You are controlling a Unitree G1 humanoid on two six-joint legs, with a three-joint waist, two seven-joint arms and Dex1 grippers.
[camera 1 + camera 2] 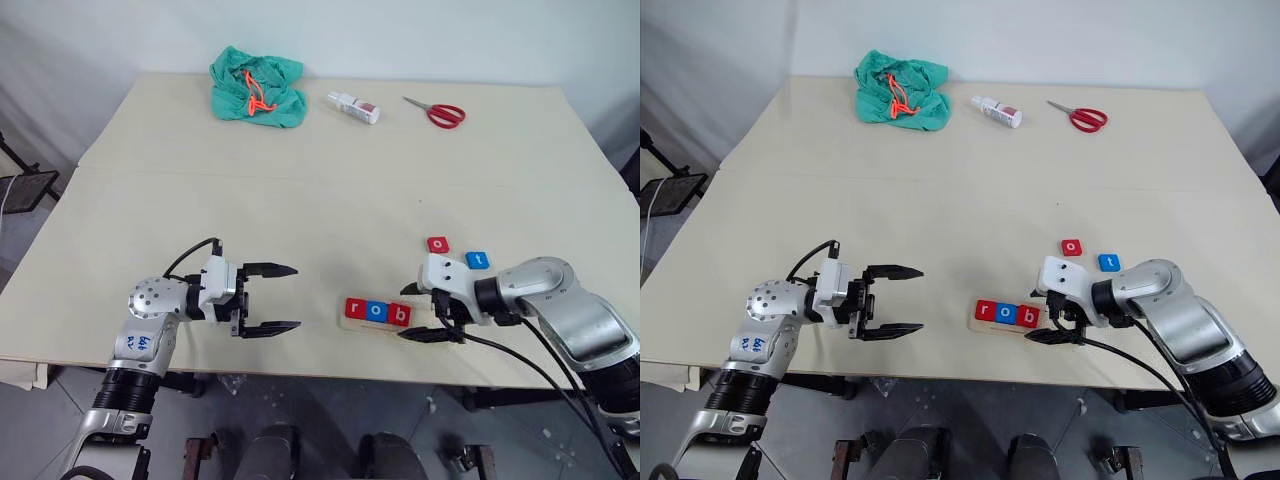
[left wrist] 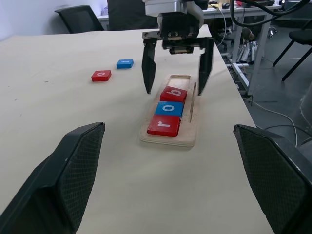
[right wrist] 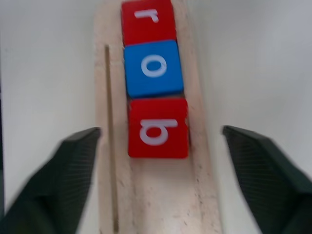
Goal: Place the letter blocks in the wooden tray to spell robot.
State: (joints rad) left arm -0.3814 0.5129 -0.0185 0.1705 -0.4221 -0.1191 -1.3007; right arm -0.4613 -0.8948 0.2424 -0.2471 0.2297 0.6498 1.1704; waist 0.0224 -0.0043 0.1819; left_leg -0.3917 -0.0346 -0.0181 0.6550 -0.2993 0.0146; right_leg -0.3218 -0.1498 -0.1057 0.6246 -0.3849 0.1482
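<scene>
Right pincer (image 1: 432,318) hung wide open and empty over the wooden tray (image 2: 171,138), nearer than the left to the red o block (image 1: 438,244) beyond it.

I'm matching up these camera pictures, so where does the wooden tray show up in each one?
Left eye view: wooden tray, low, right of centre.
Right eye view: low, right of centre.
Left wrist view: middle, beneath the right claw.
Right wrist view: runs up the middle.
Shared landmark: the red b block, last in the row.
</scene>
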